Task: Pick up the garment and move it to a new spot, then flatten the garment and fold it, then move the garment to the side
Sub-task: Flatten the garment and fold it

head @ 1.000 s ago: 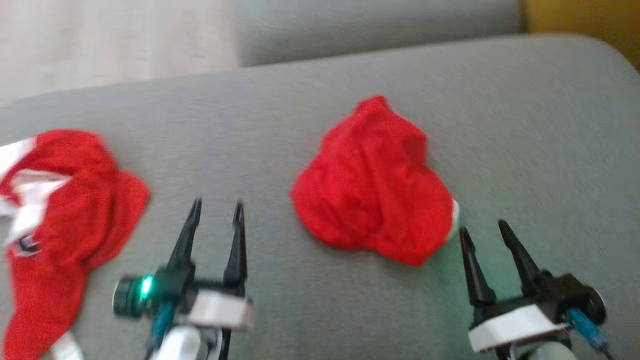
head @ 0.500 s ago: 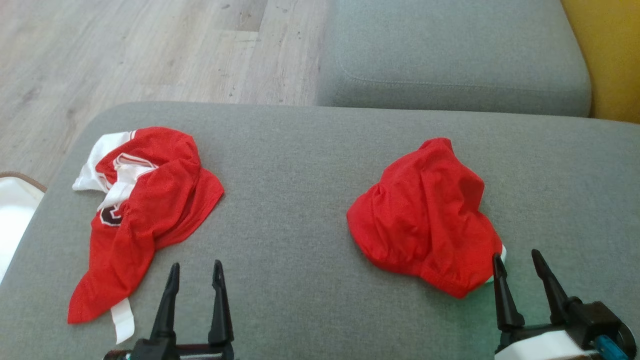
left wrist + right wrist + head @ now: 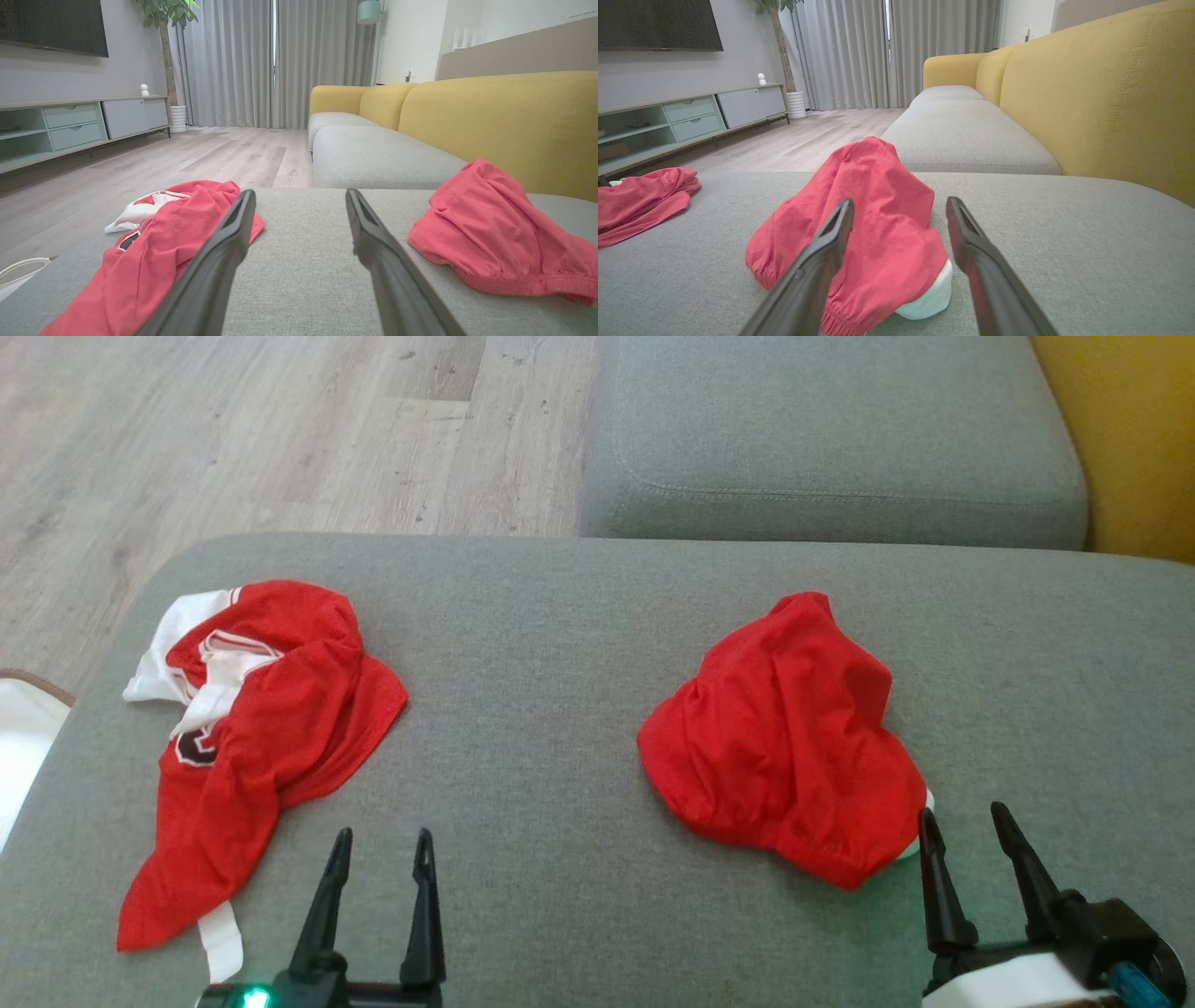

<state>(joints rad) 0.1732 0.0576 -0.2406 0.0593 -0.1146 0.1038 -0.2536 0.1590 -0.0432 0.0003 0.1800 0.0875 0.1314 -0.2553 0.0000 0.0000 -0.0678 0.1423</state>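
A crumpled red garment (image 3: 784, 737) lies in a heap on the right half of a wide grey cushion (image 3: 560, 663), with a small white patch (image 3: 929, 294) of fabric showing at its near right corner. Well apart from it, on the left half of the same cushion, lies a red and white jersey (image 3: 271, 709), also bunched up, with a white strip trailing from its near end toward the cushion's front edge. The right gripper (image 3: 963, 810) hangs low at the near right. Its two dark fingers are spread and hold nothing, and the tip of one sits just beside the white patch. Whether it touches the cloth cannot be told. In the right wrist view the heap sits straight ahead, partly behind that finger. The left gripper (image 3: 384, 835) is at the near left, its fingers likewise spread wide and empty. It points over bare grey fabric between the two heaps, closer to the jersey. A green light glows on its body at the bottom edge of the head view. Beyond the cushion are another grey seat (image 3: 822, 429), a yellow sofa back (image 3: 504, 121), a pale wood floor (image 3: 233, 429) and grey curtains (image 3: 280, 60).
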